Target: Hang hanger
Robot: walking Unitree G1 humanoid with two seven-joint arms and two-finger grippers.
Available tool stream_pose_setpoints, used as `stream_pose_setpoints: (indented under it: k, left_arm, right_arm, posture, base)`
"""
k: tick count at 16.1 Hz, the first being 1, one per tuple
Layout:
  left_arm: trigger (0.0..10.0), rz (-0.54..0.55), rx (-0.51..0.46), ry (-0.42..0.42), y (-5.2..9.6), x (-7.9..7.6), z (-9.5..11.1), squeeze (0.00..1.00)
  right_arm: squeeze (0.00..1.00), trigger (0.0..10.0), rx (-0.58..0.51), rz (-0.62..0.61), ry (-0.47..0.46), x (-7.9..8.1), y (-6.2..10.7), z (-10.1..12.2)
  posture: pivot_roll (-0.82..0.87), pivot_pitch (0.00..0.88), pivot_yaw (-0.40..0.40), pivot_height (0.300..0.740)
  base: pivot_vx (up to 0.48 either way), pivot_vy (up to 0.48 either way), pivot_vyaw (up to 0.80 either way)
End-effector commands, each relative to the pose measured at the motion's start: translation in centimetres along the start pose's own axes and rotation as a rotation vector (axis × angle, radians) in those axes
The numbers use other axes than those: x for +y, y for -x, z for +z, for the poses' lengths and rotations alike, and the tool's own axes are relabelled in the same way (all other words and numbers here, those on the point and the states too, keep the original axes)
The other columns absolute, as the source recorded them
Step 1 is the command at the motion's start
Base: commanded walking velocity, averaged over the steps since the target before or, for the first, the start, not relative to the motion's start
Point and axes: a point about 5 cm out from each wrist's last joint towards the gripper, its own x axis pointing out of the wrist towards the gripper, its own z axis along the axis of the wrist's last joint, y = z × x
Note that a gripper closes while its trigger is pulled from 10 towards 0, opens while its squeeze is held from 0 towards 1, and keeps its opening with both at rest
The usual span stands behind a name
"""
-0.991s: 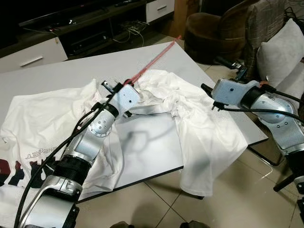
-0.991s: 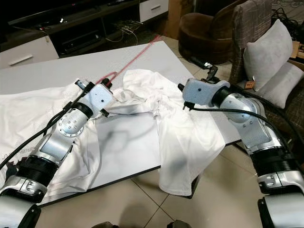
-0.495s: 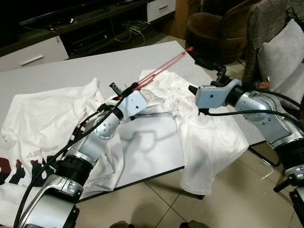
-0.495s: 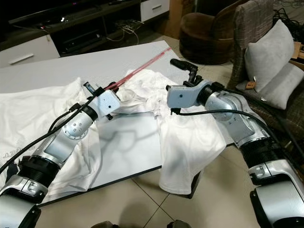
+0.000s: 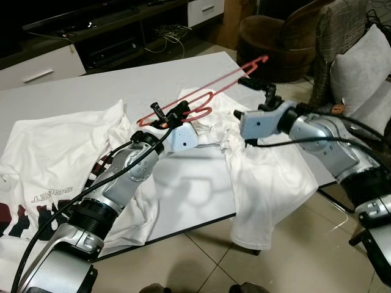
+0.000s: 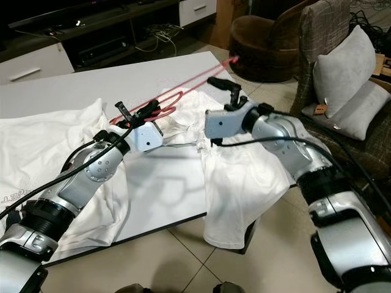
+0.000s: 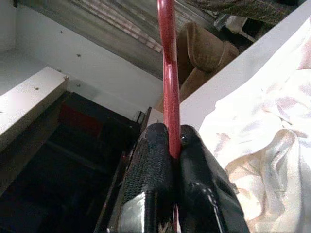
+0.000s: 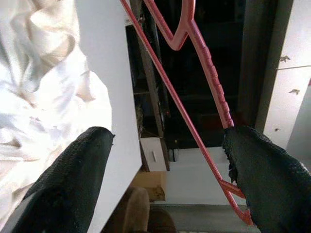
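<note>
- The wide white rectangular counter carries the clothing, and both silver arms reach over it.
- A white printed T-shirt lies spread flat on the counter beneath the left arm, to the left of the left gripper's fingers.
- A second, crumpled white cotton T-shirt lies bunched below both sets of fingers and drapes over the counter's near edge under the right arm.
- A brown upholstered armchair stands beyond the right gripper's fingers, and a grey cushion rests on a checked seat beside it.
- The thin red plastic hanger is lifted off the counter above the crumpled shirt, with its hook end at the left gripper and its long bars running past the right gripper's fingers towards the counter's far corner.
- The left gripper has its two black fingers pressed together on the hanger's red bar, which rises straight out from between the fingertips.
- The right gripper holds its fingers spread wide, gripping nothing; the hanger's bars cross the gap between them, one passing just beside one fingertip.
</note>
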Motion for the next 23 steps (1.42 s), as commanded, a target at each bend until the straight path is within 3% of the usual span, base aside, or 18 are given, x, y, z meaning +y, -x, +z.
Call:
stream_pose_setpoints:
  k: [1, 5, 13, 14, 15, 16, 18, 20, 23]
  left_arm:
    - [10.0, 0.031, -0.074, -0.039, -0.5, 1.0, 1.3, 0.0]
    - [10.0, 0.034, -0.072, -0.052, -0.4, 1.0, 1.1, 0.0]
    - [10.0, 0.102, -0.059, -0.024, -0.3, 2.0, 0.9, 0.0]
    - [10.0, 0.104, -0.059, -0.023, -0.3, 2.0, 0.9, 0.0]
    - [10.0, 0.106, -0.06, -0.022, -0.3, 1.9, 0.9, 0.0]
    - [10.0, 0.107, -0.061, -0.021, -0.3, 1.9, 1.0, 0.0]
    - [10.0, 0.104, -0.061, -0.014, -0.2, 1.5, 1.1, 0.0]
    - [10.0, 0.101, -0.061, -0.01, -0.1, 1.3, 1.1, 0.0]
    - [10.0, 0.095, -0.061, -0.008, -0.1, 1.1, 1.2, 0.0]
  right_arm:
    - [0.0, 10.0, -0.008, 0.003, 0.024, -0.2, -0.5, 0.2]
    - [0.0, 10.0, 0.017, -0.074, 0.028, -1.4, -1.1, 0.0]
    - [0.0, 10.0, -0.046, -0.057, 0.077, -0.9, -1.5, 0.7]
    - [0.0, 6.1, -0.052, -0.055, 0.082, -0.9, -1.6, 0.8]
    - [0.0, 3.6, -0.061, -0.058, 0.088, -1.0, -1.6, 0.9]
    - [0.0, 2.8, -0.066, -0.067, 0.091, -1.2, -1.6, 0.9]
    - [0.0, 2.5, -0.086, -0.095, 0.094, -1.6, -1.6, 1.1]
    - [0.0, 0.2, -0.092, -0.101, 0.097, -1.7, -1.5, 1.2]
    - [0.0, 0.0, -0.098, -0.106, 0.1, -1.6, -1.5, 1.2]
  posture:
    - [-0.05, 0.0, 0.037, 0.736]
    - [-0.05, 0.0, 0.041, 0.736]
    - [-0.05, 0.0, 0.034, 0.736]
    - [-0.05, 0.0, 0.034, 0.736]
    - [-0.05, 0.0, 0.03, 0.736]
    - [-0.05, 0.0, 0.026, 0.736]
    - [-0.05, 0.0, 0.019, 0.736]
    - [-0.05, 0.0, 0.018, 0.736]
    - [-0.04, 0.0, 0.017, 0.736]
  base:
    - [0.0, 0.0, 0.0]
    - [0.0, 0.0, 0.0]
    - [0.0, 0.0, 0.0]
    - [0.0, 0.0, 0.0]
    - [0.0, 0.0, 0.0]
    - [0.0, 0.0, 0.0]
    - [0.0, 0.0, 0.0]
    - [0.0, 0.0, 0.0]
    - [0.0, 0.0, 0.0]
